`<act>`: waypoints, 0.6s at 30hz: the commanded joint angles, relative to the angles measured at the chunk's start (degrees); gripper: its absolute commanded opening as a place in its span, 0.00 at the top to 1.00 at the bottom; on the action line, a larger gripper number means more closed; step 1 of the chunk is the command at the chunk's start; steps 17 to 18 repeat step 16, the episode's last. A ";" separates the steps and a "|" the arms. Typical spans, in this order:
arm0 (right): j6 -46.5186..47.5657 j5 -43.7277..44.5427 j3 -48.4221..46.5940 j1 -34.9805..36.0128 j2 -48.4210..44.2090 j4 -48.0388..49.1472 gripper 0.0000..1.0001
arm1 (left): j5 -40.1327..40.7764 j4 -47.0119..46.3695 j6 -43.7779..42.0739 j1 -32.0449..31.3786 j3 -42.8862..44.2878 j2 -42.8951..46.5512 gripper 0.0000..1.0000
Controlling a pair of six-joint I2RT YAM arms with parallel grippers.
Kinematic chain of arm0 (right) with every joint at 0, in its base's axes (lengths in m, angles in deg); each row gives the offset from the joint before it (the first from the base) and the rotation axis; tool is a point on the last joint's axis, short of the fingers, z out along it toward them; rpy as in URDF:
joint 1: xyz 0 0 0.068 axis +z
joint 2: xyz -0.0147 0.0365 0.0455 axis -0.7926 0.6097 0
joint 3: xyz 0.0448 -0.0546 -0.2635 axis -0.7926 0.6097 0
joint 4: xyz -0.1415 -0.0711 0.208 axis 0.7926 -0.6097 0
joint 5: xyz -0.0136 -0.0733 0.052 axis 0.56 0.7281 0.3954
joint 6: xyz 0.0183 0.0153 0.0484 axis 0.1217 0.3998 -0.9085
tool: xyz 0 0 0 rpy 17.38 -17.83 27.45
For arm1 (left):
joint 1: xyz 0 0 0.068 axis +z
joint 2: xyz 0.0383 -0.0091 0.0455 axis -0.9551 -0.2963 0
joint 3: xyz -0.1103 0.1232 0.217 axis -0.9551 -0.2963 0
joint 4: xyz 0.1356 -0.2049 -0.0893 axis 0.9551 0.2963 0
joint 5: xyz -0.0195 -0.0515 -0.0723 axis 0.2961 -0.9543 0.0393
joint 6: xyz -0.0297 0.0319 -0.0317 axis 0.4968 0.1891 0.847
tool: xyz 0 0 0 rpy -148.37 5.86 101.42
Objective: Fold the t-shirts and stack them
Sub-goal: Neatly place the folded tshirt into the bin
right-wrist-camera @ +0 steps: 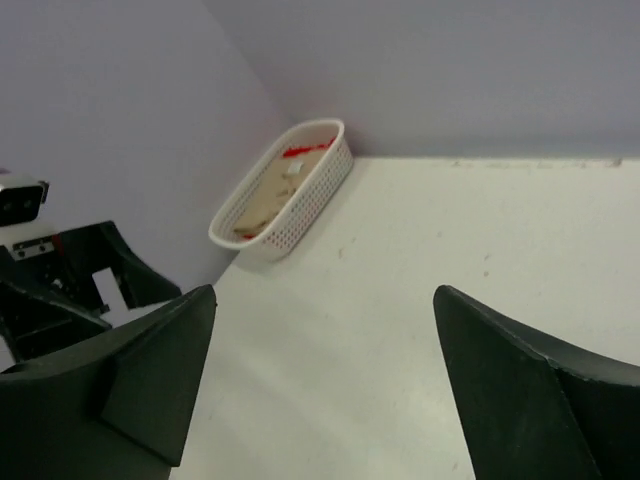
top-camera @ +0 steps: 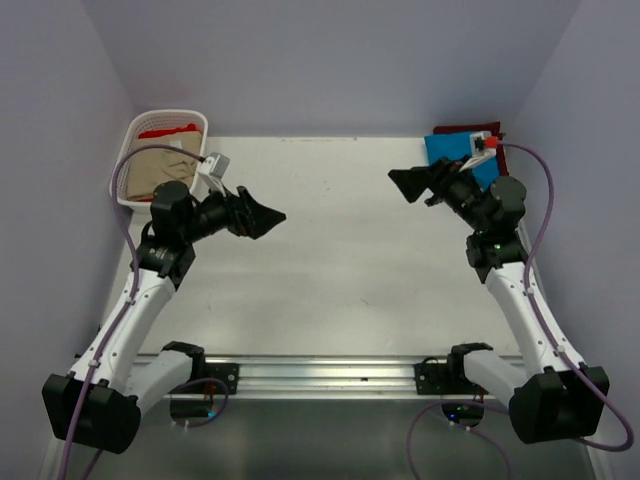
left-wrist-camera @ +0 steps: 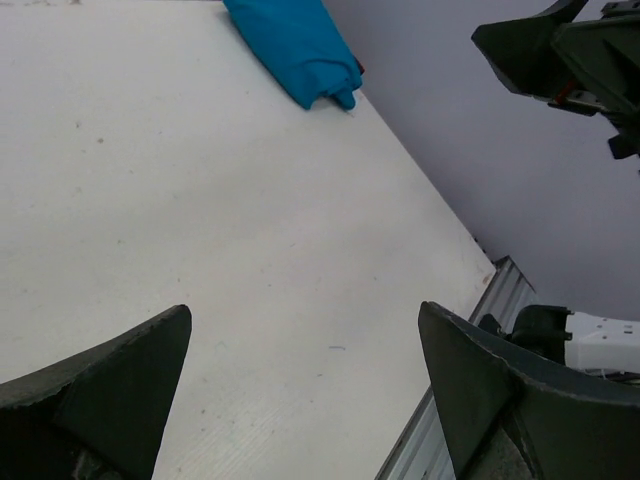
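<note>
Now teal-blue t-shirt [top-camera: 455, 152] just behind wide-open right jaws [top-camera: 405, 183]; left jaws [top-camera: 270, 217] likewise wide, empty.

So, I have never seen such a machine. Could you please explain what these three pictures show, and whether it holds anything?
These are two robot arms fixed at the near edge of a white table. One picture looks down from above; the other two come from a camera on each wrist. The left gripper and the right gripper are both open and hold nothing. A white basket in the far left corner contains a beige shirt and a red shirt. In the far right corner, a teal-blue shirt lies on a maroon shirt.
</note>
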 commanded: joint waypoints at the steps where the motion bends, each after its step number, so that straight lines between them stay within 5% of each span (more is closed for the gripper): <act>1: 14.63 -3.93 -2.94 2.33 -0.47 -31.55 0.01 | 2.90 10.46 -4.75 -0.23 0.47 -0.21 0.00; 9: 19.58 -3.32 -2.86 8.14 -8.90 -47.12 0.01 | 3.60 14.86 -6.95 -0.23 -1.99 7.53 0.00; 18: 19.84 -2.79 -2.42 12.09 -9.71 -50.21 0.01 | 4.39 15.47 -8.35 -0.23 -1.47 11.57 0.00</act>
